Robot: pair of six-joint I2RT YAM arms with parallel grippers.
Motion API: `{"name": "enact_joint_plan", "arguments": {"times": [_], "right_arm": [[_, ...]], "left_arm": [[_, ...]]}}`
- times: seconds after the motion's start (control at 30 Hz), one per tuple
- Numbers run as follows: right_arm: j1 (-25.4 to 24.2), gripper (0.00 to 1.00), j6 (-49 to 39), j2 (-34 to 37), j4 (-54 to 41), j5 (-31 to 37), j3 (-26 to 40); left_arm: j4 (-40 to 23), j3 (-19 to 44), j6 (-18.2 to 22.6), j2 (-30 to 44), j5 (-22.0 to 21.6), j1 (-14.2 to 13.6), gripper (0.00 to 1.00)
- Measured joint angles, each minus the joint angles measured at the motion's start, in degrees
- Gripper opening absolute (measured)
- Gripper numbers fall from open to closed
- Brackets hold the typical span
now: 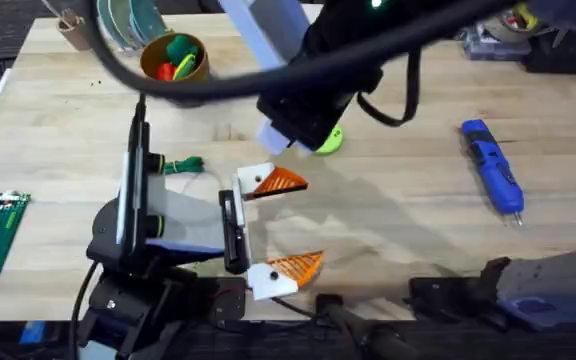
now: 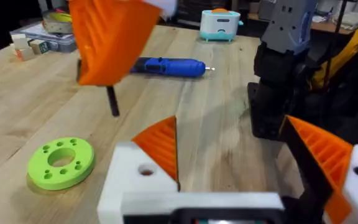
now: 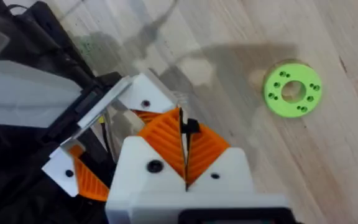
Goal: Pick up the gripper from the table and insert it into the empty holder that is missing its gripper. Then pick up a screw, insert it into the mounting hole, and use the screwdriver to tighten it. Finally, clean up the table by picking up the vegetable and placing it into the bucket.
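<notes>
Much of the table (image 1: 388,215) in the overhead view is hidden by the right arm, seen large and blurred across the top, and the bucket (image 1: 173,58) is partly crossed by a cable. The right gripper (image 3: 184,134) is clenched, its orange pads pressed together on a thin dark piece (image 2: 112,102) that cannot be made out clearly. It is held just above the left gripper (image 1: 283,225), which is spread wide and grasps nothing. An orange gripper (image 2: 160,146) is seated in the white holder (image 2: 132,183), whose mounting hole is seen open. The green disc (image 3: 293,88) lies just beside, the vegetable (image 1: 183,165) beside the left arm, the screwdriver (image 1: 493,168) well apart.
</notes>
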Motion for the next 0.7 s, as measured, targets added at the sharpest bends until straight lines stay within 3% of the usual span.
{"name": "enact_joint_plan", "arguments": {"times": [0.7], "right_arm": [[2.33,0.008,1.95,0.04,1.77,-3.84,0.00]], "left_arm": [[-0.03,0.00,-0.01,0.00,0.00,0.00,0.993]]}}
